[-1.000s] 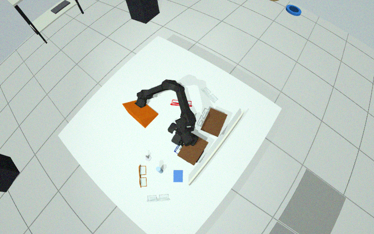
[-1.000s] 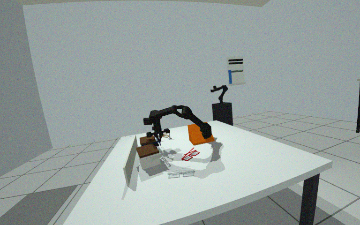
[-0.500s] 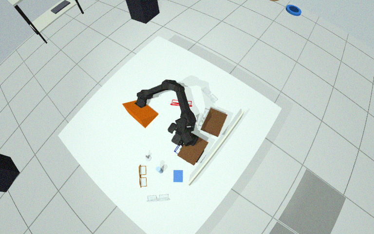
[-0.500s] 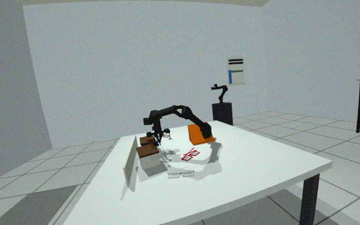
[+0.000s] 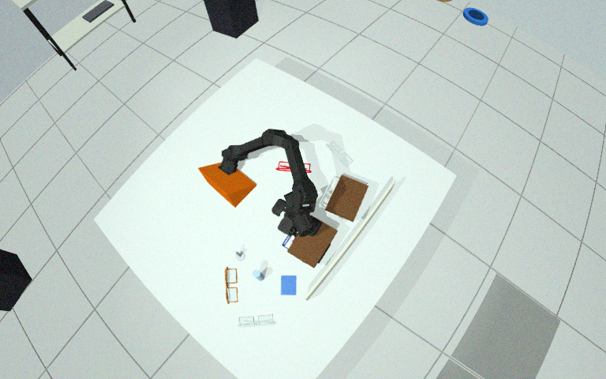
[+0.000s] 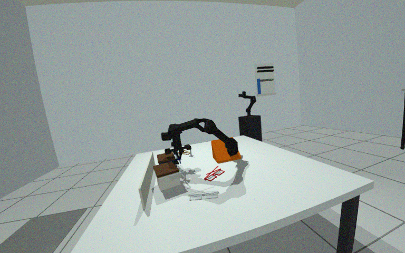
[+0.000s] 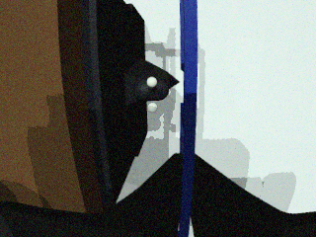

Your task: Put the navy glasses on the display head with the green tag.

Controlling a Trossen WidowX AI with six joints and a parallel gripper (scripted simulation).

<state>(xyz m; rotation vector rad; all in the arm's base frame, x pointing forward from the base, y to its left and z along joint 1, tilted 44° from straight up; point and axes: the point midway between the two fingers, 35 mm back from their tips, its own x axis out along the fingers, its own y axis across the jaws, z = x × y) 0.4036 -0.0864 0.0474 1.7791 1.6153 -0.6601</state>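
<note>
My gripper (image 5: 292,231) (image 6: 179,155) (image 7: 184,161) is shut on the front frame of the navy glasses (image 5: 286,242) (image 6: 179,161) (image 7: 190,74). The glasses are in front of the dark-faced display head (image 5: 312,248) (image 6: 164,157) (image 7: 30,74), which has a brown top. In the wrist view the frame runs upright past the pointed nose (image 7: 165,84), with a narrow gap between them. The temples are mostly hidden, so their place at the ears cannot be told. The other head (image 5: 348,197) (image 6: 165,169) stands upright beside it, pale with a brown top. No green tag shows.
A long pale panel (image 5: 353,237) (image 6: 146,182) stands behind the heads. Red glasses (image 5: 281,167) (image 6: 210,177) lie near the arm. Orange glasses (image 5: 226,286), clear glasses (image 5: 256,322), a blue square (image 5: 288,285) and a light blue small object (image 5: 257,274) are on the table.
</note>
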